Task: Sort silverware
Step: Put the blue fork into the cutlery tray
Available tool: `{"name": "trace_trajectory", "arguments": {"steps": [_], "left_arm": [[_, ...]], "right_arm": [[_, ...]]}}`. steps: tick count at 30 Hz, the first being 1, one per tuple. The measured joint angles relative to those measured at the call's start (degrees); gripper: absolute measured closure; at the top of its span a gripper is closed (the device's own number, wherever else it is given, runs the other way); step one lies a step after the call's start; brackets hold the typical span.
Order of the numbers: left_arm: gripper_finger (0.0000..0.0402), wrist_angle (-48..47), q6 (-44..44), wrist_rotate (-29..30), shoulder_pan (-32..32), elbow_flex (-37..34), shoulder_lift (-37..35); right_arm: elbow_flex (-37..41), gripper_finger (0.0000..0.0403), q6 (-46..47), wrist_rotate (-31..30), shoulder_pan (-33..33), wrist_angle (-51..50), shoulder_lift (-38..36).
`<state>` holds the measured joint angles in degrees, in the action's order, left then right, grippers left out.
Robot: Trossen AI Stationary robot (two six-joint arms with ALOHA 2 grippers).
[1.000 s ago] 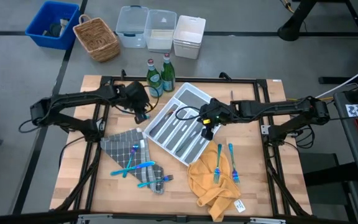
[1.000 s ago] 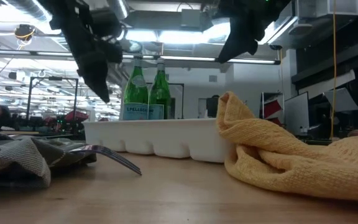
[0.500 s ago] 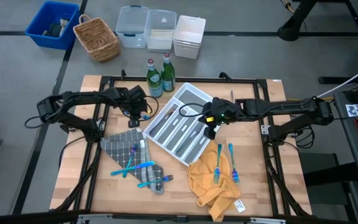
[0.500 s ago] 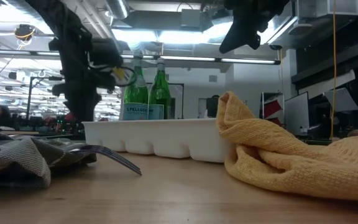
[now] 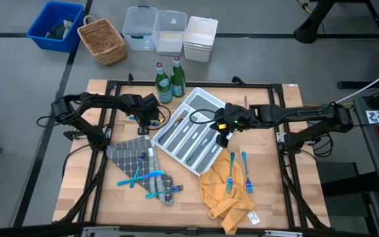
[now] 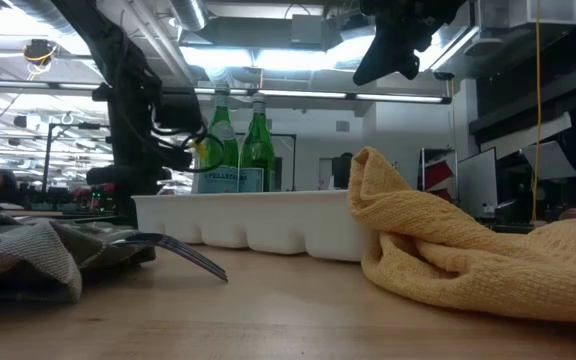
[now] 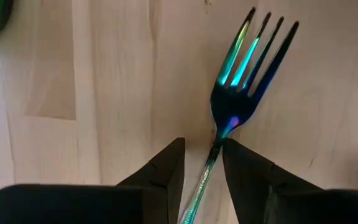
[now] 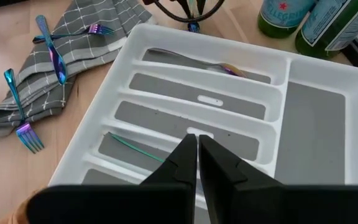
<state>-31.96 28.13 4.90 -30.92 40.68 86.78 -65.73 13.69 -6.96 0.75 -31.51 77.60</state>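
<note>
An iridescent blue-teal fork [image 7: 244, 68] lies flat on the bare wood just left of the white cutlery tray [image 5: 193, 131]. My left gripper [image 7: 202, 149] points down at it, open, with one finger on each side of the fork's neck; in the high view [image 5: 152, 120] the gripper hides only part of the fork. My right gripper [image 8: 197, 144] is shut and empty above the tray's right edge. More blue-teal utensils [image 5: 142, 176] lie on the grey cloth [image 5: 127, 157]. Two forks [image 5: 231, 172] lie on the yellow cloth [image 5: 226, 196]. A spoon [image 8: 194, 61] lies in a tray slot.
Two green glass bottles [image 5: 169, 80] stand at the table's far edge, close behind my left gripper. The tray lies slantwise at the table's middle. The yellow cloth bulges high at the near right [image 6: 448, 240]. Bins and a basket [image 5: 102, 41] stand beyond the table.
My left gripper has come down from well above the table to the tabletop beside the tray's left end and now stands over the fork. My right gripper has stayed shut above the tray.
</note>
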Motion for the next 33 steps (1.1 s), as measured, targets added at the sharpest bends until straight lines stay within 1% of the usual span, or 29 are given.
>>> {"name": "trace_trajectory", "arguments": {"steps": [5, 7, 9, 14, 15, 19, 23, 29, 33], "left_arm": [[0.0301, -0.16, 0.01, -0.15, 0.0, 0.15, 1.57], [0.0309, -0.45, -0.01, -0.56, 0.0, 0.16, 1.85], [0.0328, -0.57, -0.49, -1.1, 0.0, 0.14, 1.93], [0.0389, -0.79, -2.08, -1.29, 0.02, 0.09, 1.95], [0.0393, -0.79, -2.46, -1.34, 0.02, 0.09, 1.95], [0.0391, -0.73, -4.94, -1.31, 0.02, -0.03, 1.67], [0.0398, -0.61, -7.91, -1.31, 0.02, -0.13, 0.23], [0.0399, -1.27, -11.54, -1.26, 0.0, -0.34, -3.98], [0.0399, -2.76, -15.71, -1.29, 0.0, -0.3, -7.24]], "right_arm": [[0.0, 0.0382, 0.0, -0.03, 0.0, 0.01, 0.0], [0.0, 0.0382, -0.02, -0.02, 0.0, -0.01, 0.0], [0.0, 0.0382, -0.02, -0.04, 0.0, 0.01, 0.0], [0.0, 0.0382, -0.04, -0.04, 0.0, 0.0, 0.0], [0.0, 0.0382, -0.04, -0.04, 0.0, -0.01, 0.0], [0.0, 0.0382, -0.24, -0.04, 0.0, -0.01, 0.02], [0.0, 0.0382, -0.44, -0.06, 0.0, -0.01, 0.02], [0.0, 0.0382, -0.48, -0.06, -0.02, 0.01, 0.02], [0.0, 0.0382, -0.48, -0.07, 0.0, 0.01, 0.02]]}}
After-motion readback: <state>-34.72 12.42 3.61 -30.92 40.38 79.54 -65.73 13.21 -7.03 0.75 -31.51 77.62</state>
